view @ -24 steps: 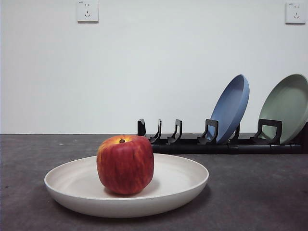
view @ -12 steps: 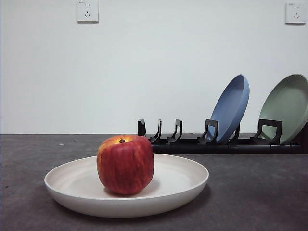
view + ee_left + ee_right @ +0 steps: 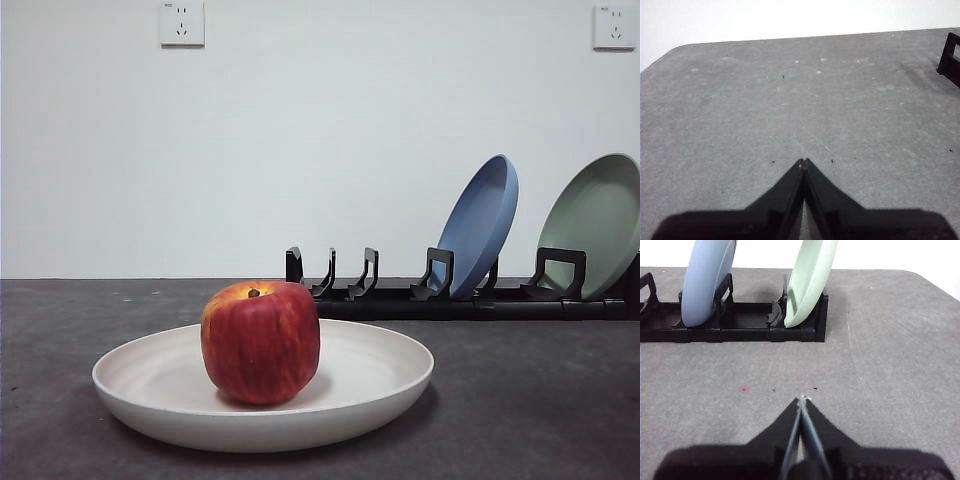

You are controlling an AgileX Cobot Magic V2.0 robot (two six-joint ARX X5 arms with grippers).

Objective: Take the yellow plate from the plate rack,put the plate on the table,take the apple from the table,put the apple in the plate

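Note:
The red apple (image 3: 260,342) stands upright in the pale cream yellow plate (image 3: 380,385), which lies flat on the dark grey table (image 3: 530,400) near the front. The black plate rack (image 3: 450,298) runs along the back right; it also shows in the right wrist view (image 3: 740,327), and one end shows in the left wrist view (image 3: 951,57). My left gripper (image 3: 803,162) is shut and empty over bare table. My right gripper (image 3: 802,400) is shut and empty, in front of the rack. Neither gripper shows in the front view.
A blue plate (image 3: 482,222) and a sage-green plate (image 3: 598,222) lean in the rack's right slots; both also show in the right wrist view (image 3: 705,282) (image 3: 807,282). The rack's left slots (image 3: 345,275) hold nothing. Two wall sockets (image 3: 181,22) sit high on the white wall.

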